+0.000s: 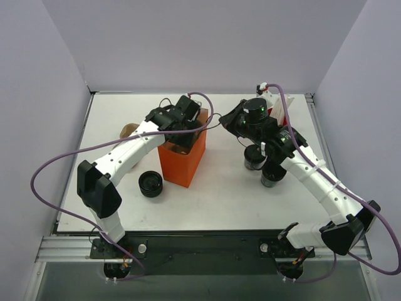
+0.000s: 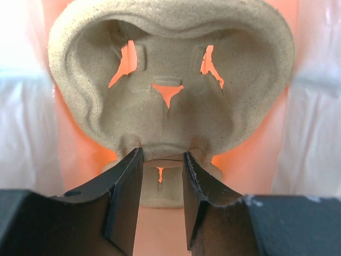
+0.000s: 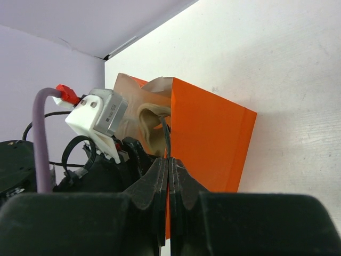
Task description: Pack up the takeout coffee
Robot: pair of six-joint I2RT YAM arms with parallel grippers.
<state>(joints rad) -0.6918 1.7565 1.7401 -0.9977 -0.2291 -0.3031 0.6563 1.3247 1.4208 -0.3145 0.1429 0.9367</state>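
The orange paper bag [image 1: 182,160] stands mid-table. My left gripper [image 1: 182,130] reaches into its open top and is shut on the tab of a beige pulp cup carrier [image 2: 170,96], which sits inside the bag; the fingers [image 2: 128,192] pinch the tab. My right gripper [image 1: 220,119] is shut on the bag's thin dark cord handle [image 3: 166,136] at the bag's right top edge [image 3: 210,138]. Two small dark takeout coffee cups [image 1: 253,157] [image 1: 272,176] stand on the table right of the bag, partly under my right arm.
A low ribbed black round stack [image 1: 151,184] lies left of the bag's front. A brown pulp piece [image 1: 128,130] shows behind my left arm. A red cup of white straws [image 1: 276,108] stands at the back right.
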